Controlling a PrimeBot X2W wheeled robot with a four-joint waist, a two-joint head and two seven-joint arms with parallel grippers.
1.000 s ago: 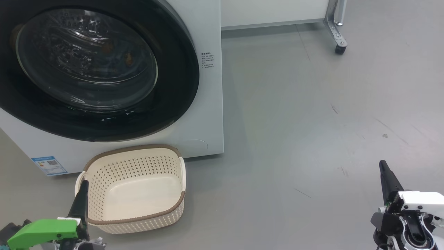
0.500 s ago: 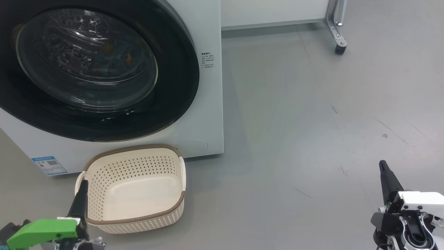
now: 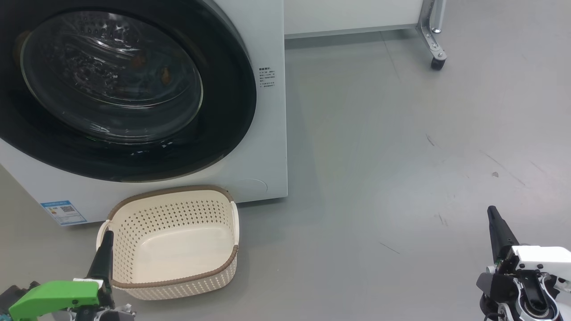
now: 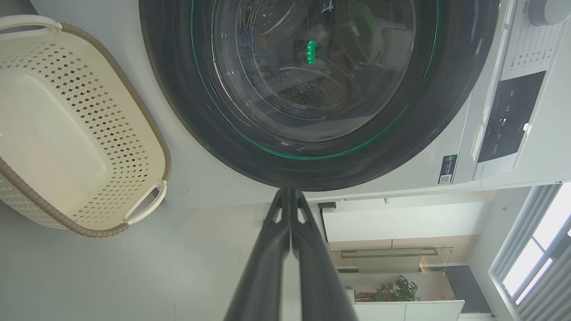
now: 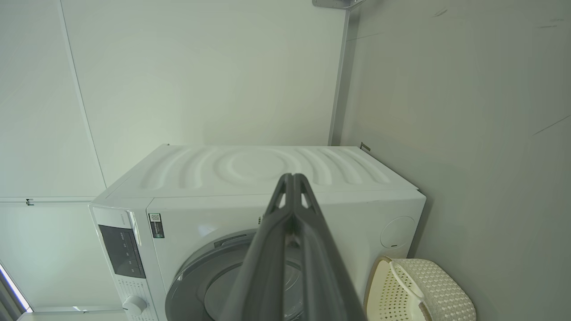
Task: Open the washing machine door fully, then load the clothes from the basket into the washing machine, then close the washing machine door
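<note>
**Door shut, basket empty, wide floor free at the right**

The washing machine (image 3: 270, 133) takes the upper left of the head view. Its right edge runs straight down to the floor (image 3: 379, 156). The washing machine door (image 3: 225, 133) lies flat in the front, closed, and its black rim stops just before that right edge. Behind the glass I see small orange-brown spots (image 3: 165, 76). They are perhaps the clothes, but the reflections do not let me be sure.

The basket (image 3: 169, 191) stands on the floor just below the door, in the lower left part of the frame. Nothing lies in it. Its far rim is near the machine's base, and I cannot tell if they touch.

To the right of the machine the grey floor is open up to the right border. One caster wheel (image 3: 438, 62) on a metal leg stands in the upper right corner, well apart from both hands.

The left hand (image 3: 108, 236) is at the lower left, with its tip over the basket's left handle in the head view. In the left wrist view the two fingers are pressed together with nothing between them, and the basket is off to the side, apart from them. The right hand (image 3: 492, 211) is at the lower right over bare floor. Its fingers (image 5: 267, 249) also lie together and hold nothing.

Count: one machine, one door, one basket with two handles, two hands, one wheel, one blue label sticker (image 3: 63, 212).
</note>
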